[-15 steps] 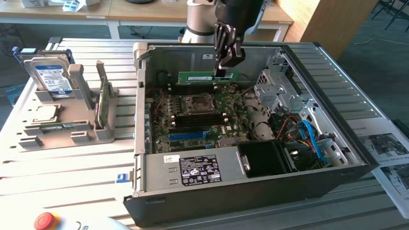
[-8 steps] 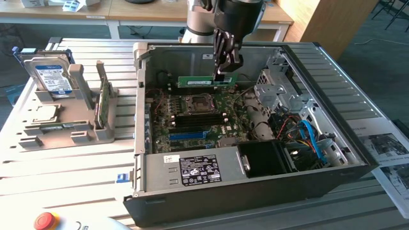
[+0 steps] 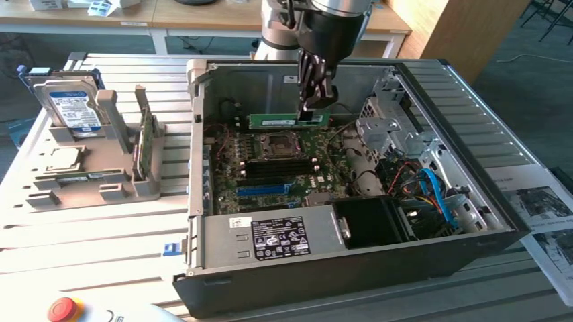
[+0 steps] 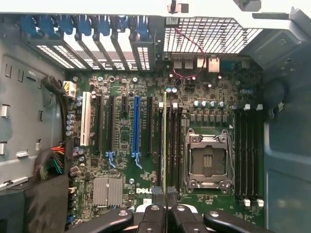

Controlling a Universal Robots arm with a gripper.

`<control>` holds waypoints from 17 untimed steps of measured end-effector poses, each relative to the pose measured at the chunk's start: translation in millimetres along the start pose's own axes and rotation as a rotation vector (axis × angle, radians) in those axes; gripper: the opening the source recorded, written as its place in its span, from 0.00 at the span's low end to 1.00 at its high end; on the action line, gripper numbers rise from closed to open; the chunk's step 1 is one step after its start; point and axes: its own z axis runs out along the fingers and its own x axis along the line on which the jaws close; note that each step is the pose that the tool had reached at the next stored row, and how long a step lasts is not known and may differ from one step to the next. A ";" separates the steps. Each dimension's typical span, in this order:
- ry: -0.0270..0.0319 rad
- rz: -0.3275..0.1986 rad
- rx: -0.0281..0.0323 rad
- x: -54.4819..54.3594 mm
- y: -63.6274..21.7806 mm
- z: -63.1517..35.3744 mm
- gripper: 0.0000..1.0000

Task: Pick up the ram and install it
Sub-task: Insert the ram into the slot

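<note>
The ram (image 3: 284,121), a single green stick, is pinched at its upper edge by the jaws, which are pressed shut on it. In the exterior view it is held on edge, its long side level, inside the one open computer case (image 3: 358,272), close to the case's rear wall. In the wrist view it is seen edge-on as one thin line over the motherboard (image 4: 121,87). There it is lined up with the black memory slots just beside the single CPU socket (image 4: 206,160), between that socket and the one long blue slot (image 4: 137,126). Whether the stick touches a slot cannot be told.

On the socket's other side a second bank of black slots (image 4: 248,155) is seen, four by count. One white slot (image 4: 86,119) stands beyond the blue one, and one finned silver heatsink (image 4: 108,191) lies near them.

Further out within the case, one power supply (image 3: 278,238) with a dark label, one black fan housing (image 3: 372,225) and a bundle of blue cables (image 3: 436,191) are found.

Outside the case, on the slatted tabletop (image 3: 90,248), one grey fixture (image 3: 54,194) is set at the exterior view's left. In it are carried one hard drive (image 3: 72,107) standing upright, one taller green card (image 3: 143,144) on edge and one square processor chip (image 3: 63,157) lying flat. One red button (image 3: 64,308) is seen at the near edge, and two printed sheets (image 3: 546,208) lie at the exterior view's right.
</note>
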 end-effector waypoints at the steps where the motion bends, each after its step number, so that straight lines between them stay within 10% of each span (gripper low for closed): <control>1: 0.0001 0.000 0.0000 0.0 -0.1 1.8 0.12; 17: -0.0001 0.000 0.0001 -0.5 -2.2 30.9 0.12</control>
